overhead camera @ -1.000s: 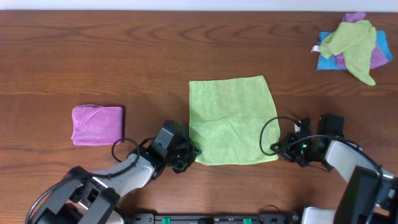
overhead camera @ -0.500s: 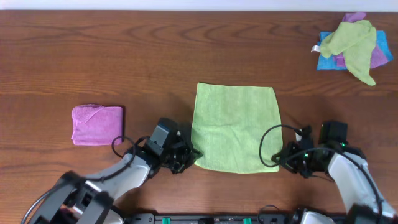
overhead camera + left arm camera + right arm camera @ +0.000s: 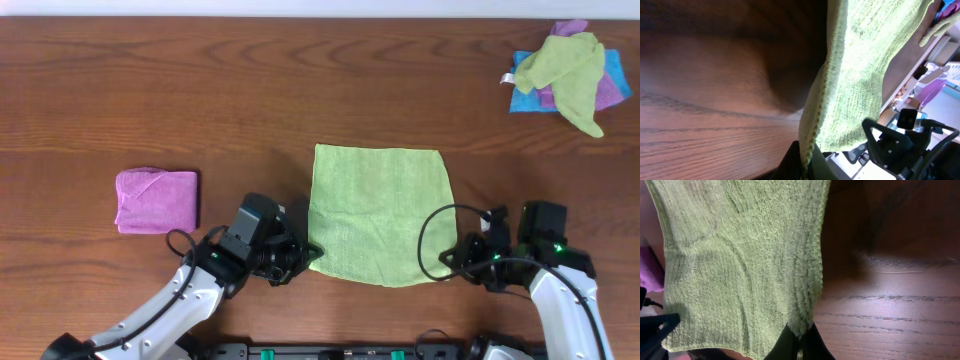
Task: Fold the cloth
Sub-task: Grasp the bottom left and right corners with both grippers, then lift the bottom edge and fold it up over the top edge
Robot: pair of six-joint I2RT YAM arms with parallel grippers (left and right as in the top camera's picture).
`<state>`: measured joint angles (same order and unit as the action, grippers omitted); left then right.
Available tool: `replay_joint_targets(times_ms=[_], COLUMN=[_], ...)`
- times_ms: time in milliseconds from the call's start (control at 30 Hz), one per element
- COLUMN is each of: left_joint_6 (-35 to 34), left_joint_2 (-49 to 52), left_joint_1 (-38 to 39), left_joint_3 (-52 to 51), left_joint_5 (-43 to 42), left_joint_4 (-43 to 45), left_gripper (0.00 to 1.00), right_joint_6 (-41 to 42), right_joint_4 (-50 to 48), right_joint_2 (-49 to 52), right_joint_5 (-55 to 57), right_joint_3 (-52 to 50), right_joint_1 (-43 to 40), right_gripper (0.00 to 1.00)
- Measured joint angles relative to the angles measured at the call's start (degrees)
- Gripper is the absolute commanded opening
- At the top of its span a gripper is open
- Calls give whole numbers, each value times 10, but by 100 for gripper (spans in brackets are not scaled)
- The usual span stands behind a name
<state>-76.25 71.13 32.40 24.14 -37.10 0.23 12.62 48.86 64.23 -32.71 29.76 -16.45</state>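
The light lime-green cloth (image 3: 378, 210) lies spread in the middle of the table, its near edge raised off the wood. My left gripper (image 3: 308, 258) is shut on its near left corner. The left wrist view shows the cloth's hem (image 3: 815, 110) running up from the left gripper (image 3: 806, 162), with a shadow on the table beneath. My right gripper (image 3: 450, 262) is shut on the near right corner. From the right wrist, the cloth (image 3: 735, 255) hangs out from the pinched right gripper (image 3: 799, 342).
A folded pink-purple cloth (image 3: 157, 200) lies at the left. A heap of cloths (image 3: 565, 75), light lime-green over blue and purple, sits at the far right corner. Both arms are close to the table's front edge.
Both grippers have drawn back toward the front edge with the cloth's near corners, and the whole cloth has slid toward the front.
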Motion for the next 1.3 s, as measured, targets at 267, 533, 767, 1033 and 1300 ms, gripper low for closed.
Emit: replay_joint_targets(times_ms=[267, 533, 767, 1033, 1300], left_joint_6=[-3, -4, -2, 22, 46], left_joint_2=[0, 6, 56, 97, 157], left_joint_1=[-4, -10, -29, -46, -52], left_joint_3=[12, 42, 62, 113, 150], left_joint_5=[26, 58, 71, 78, 82], left_joint_4=[-1, 0, 4, 13, 21], left_gripper=[6, 6, 6, 6, 6], right_joint_6=[16, 56, 90, 106, 120], right_joint_4=[-41, -108, -152, -200, -265], right_joint_2=[0, 0, 2, 26, 48], right_joint_5=[13, 23, 46, 64, 79], right_joint_3=[27, 28, 28, 28, 28], right_joint_1=[2, 48, 87, 89, 89], right_gripper=[1, 1, 1, 1, 1])
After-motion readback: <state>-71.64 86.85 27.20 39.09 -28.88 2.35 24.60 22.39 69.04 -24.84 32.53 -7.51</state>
